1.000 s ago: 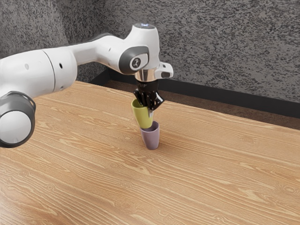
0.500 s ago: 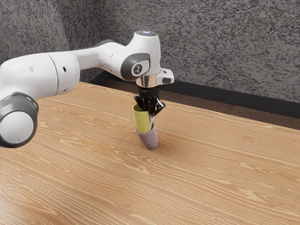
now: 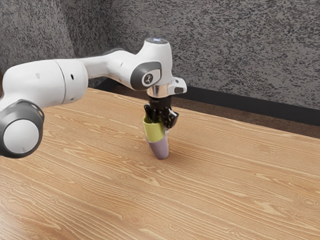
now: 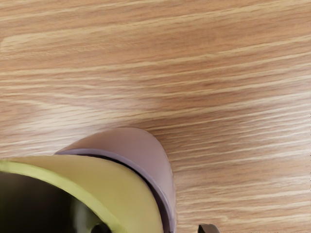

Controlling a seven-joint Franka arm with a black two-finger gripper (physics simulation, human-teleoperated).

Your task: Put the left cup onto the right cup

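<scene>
A yellow-green cup [image 3: 153,130] sits nested inside a purple cup [image 3: 160,148] near the middle of the wooden table [image 3: 225,185]. Both cups lean toward the exterior view's left. My black gripper [image 3: 160,119] is at the green cup's rim, open, with one finger inside the cup and the other outside. In the wrist view the green cup's rim [image 4: 73,187] lies right under my hand, and the purple cup's rim and side [image 4: 141,155] wrap around it.
A dark speckled wall [image 3: 240,40] with a black skirting strip runs behind the table's far edge. Open wooden tabletop surrounds the two cups on every side.
My gripper has gone down with the green cup, pushing it deeper into the purple cup. The purple cup has tipped toward the exterior view's left.
</scene>
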